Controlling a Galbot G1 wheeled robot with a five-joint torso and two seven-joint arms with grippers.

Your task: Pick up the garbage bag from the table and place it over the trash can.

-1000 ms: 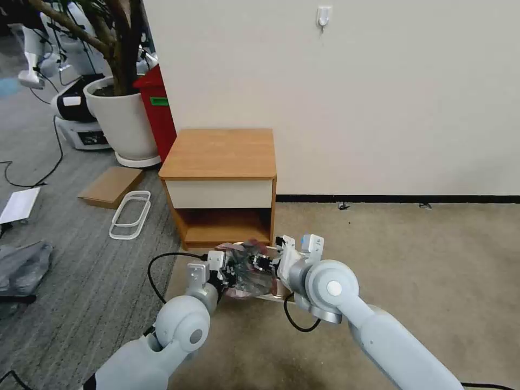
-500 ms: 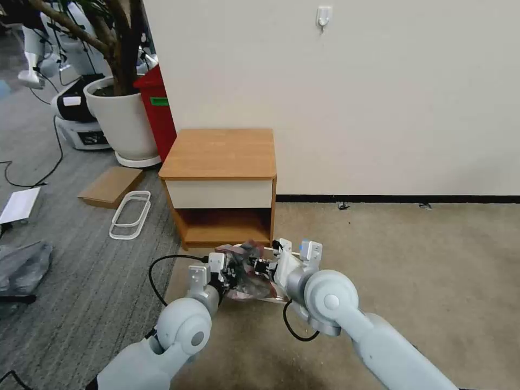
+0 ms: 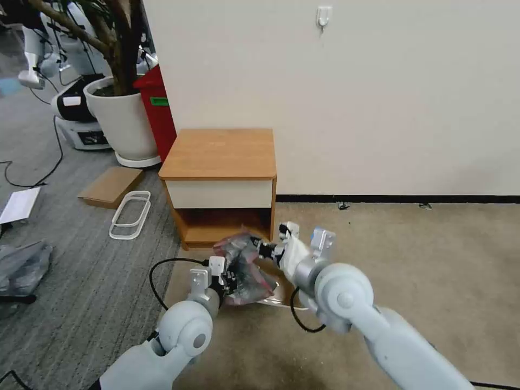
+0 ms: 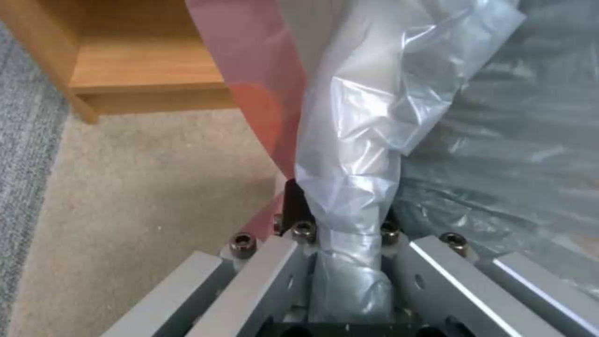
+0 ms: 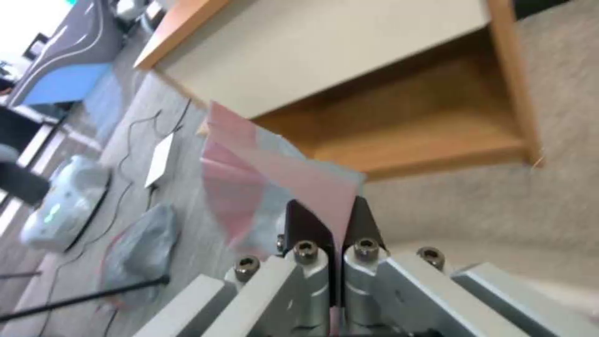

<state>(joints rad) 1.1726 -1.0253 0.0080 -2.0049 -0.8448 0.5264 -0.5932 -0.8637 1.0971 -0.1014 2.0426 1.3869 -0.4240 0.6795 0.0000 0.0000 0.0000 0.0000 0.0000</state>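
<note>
The garbage bag [image 3: 245, 266], thin grey film with a pink tint, hangs stretched between my two grippers just in front of the table [image 3: 219, 154]. My left gripper [image 3: 229, 279] is shut on a bunched end of the bag [image 4: 368, 121], the film pinched between its fingers [image 4: 293, 206]. My right gripper [image 3: 264, 251] is shut on a flat pink edge of the bag [image 5: 250, 187], higher up and closer to the table's lower shelf [image 5: 424, 117]. Under the bag a pale strip of the trash can rim [image 3: 270, 301] shows, with part of the can's brown inside; the remainder of the can is hidden.
A large white plant pot [image 3: 122, 116] and a tall red bin [image 3: 160, 108] stand left of the table. Cardboard [image 3: 111, 184], white frames [image 3: 130, 214] and a dark grey sack [image 3: 24, 265] lie on the left floor. A black cable [image 3: 160, 271] loops by my left arm. Open beige carpet lies to the right.
My right gripper has risen and moved toward the table, pulling its side of the bag up and spreading the film. The left gripper has stayed nearly in place.
</note>
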